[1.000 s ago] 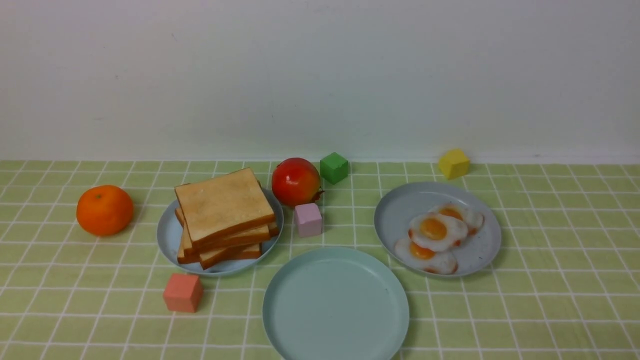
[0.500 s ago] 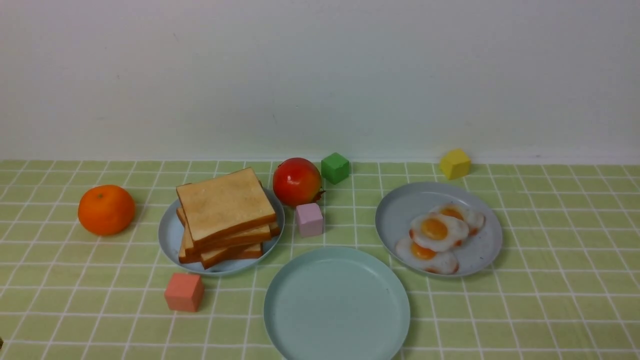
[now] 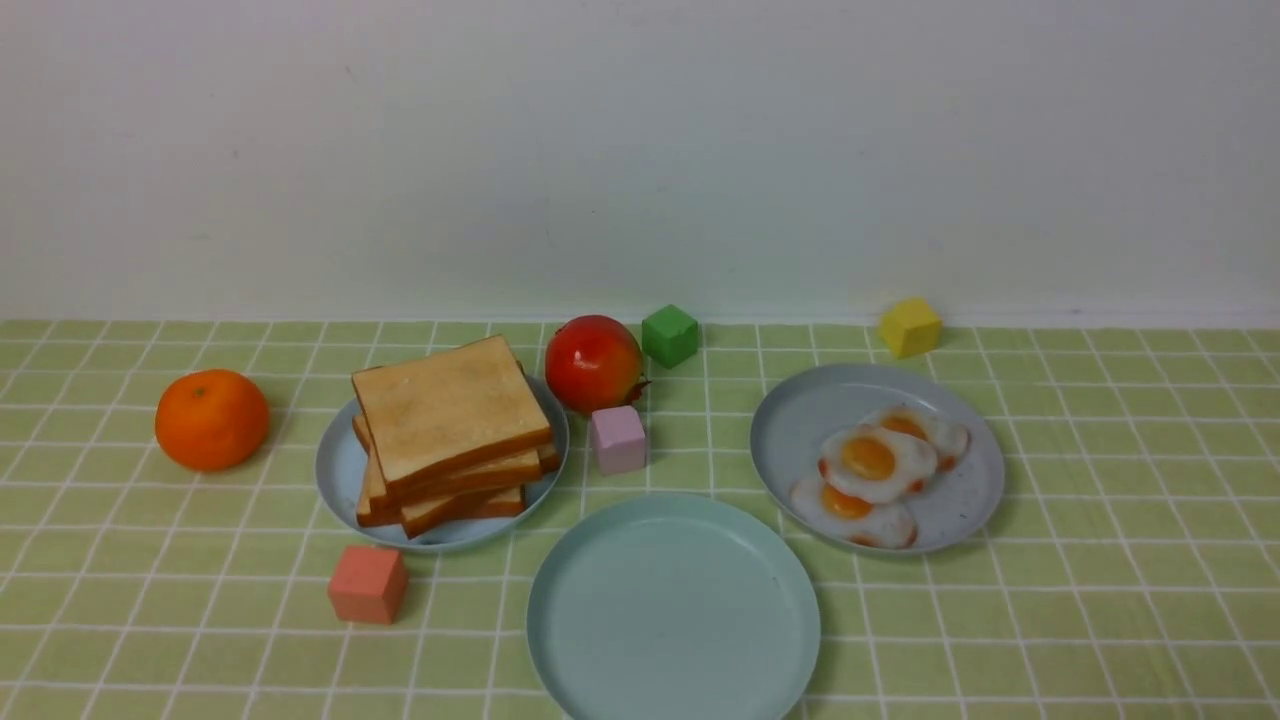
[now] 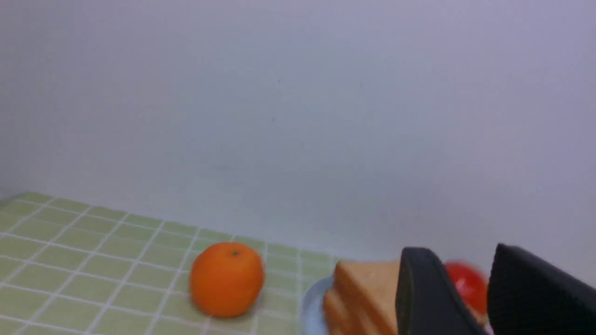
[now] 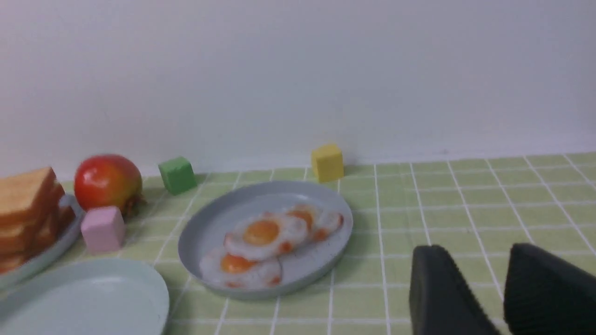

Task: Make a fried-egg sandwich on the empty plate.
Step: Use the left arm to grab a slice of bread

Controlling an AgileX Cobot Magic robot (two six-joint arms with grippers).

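No sandwich exists yet; the empty plate (image 3: 672, 610) lies bare at lower centre of the front view; left gripper (image 4: 461, 263) and right gripper (image 5: 477, 258) both stand apart, holding nothing; next, probably, lifting one slice squarely off the toast stack (image 3: 448, 430), left of centre.

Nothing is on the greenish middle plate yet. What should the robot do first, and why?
Probably reach the left hand toward the top toast slice. The mint plate is bare, a sandwich starts with bread, and the toast sits on that hand's side. The hand looks open and holds nothing.
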